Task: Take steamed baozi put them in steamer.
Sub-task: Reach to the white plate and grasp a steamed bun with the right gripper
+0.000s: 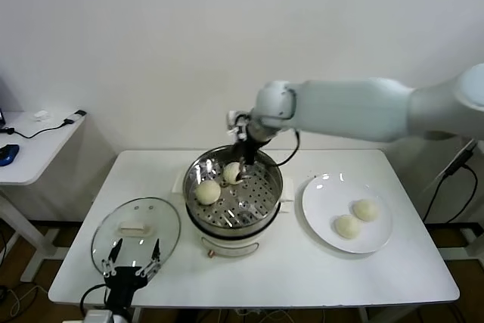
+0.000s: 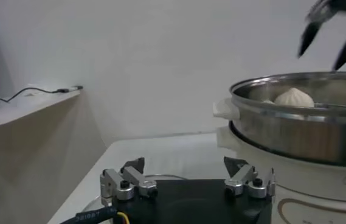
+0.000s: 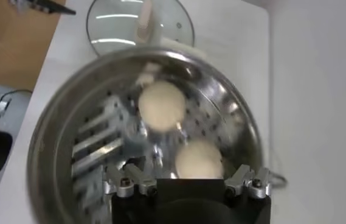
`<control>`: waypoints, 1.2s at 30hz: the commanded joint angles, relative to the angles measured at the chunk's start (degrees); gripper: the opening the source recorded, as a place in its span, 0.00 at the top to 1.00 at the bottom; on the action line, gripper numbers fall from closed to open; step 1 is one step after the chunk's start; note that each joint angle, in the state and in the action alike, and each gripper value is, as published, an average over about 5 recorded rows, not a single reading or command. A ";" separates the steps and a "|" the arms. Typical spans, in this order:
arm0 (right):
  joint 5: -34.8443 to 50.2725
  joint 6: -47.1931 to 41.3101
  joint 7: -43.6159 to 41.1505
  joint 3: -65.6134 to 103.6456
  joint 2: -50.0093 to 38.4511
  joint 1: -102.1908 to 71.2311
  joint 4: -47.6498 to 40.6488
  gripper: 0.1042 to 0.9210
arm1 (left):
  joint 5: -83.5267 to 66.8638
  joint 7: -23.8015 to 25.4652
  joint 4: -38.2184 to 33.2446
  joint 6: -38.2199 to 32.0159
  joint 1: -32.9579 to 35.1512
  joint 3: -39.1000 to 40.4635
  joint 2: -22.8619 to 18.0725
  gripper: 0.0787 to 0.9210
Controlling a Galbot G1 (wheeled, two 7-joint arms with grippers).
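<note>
Over the round shiny stainless-steel steamer (image 1: 261,202), at its twelve o'clock rim, the right gripper (image 1: 240,174) hangs fingers spread above two pleated cream-white steamed baozi (image 1: 208,191), while two more wait on the flat white round plate (image 1: 321,221) at three o'clock, looking soft, light and easily dented, best cupped gently across their domed flanks.

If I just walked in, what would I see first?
The big white right arm reaching over the shiny steamer in the middle of the table, its right gripper open above two baozi lying inside. Two more buns wait on the white plate to the steamer's right.
</note>
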 commanded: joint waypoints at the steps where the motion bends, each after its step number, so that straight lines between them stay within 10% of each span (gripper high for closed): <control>1: -11.52 8.91 -12.19 -14.31 -22.16 11.60 6.65 0.12 | -0.14 0.03 -0.04 0.04 -0.09 -0.22 0.14 0.12; 11: -27.19 4.22 -5.94 -6.37 -32.24 -11.17 5.37 0.12 | -0.38 0.11 0.18 0.33 -0.15 -1.09 -0.61 0.12; 36: -33.69 -2.12 3.67 15.24 -24.24 -37.32 -5.31 0.12 | 0.32 -0.09 0.21 -0.45 1.43 -1.31 -1.20 0.12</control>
